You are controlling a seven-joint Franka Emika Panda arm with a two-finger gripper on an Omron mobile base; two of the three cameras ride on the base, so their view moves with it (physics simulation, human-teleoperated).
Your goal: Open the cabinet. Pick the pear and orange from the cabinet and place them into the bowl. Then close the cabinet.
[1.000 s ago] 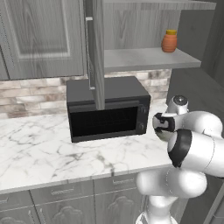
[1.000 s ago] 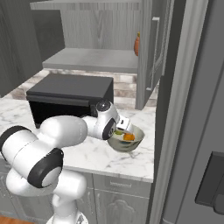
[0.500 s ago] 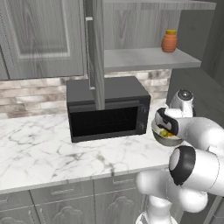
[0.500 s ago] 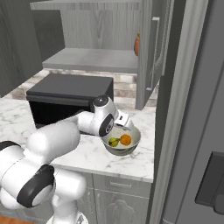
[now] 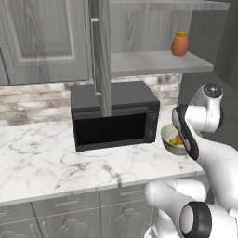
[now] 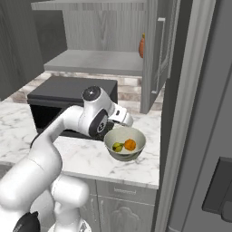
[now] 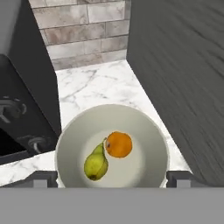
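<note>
The bowl stands on the marble counter, right of the microwave, with the pear and the orange lying side by side in it. From the right base view, pear and orange show inside the bowl. My gripper hangs open just above the bowl, holding nothing, its fingertips wide apart. The gripper sits at the bowl's back-left. The cabinet is open, its left door edge-on and its right door swung out. The arm hides part of the bowl.
A black microwave stands left of the bowl. A terracotta jar sits on the cabinet shelf. A tall grey panel and fridge rise close on the bowl's right. The open left door hangs over the microwave. A brick backsplash lies behind.
The jaws opened and let go of the bowl, in which the orange lies beside the pear. The hand drew up and back from the bowl.
</note>
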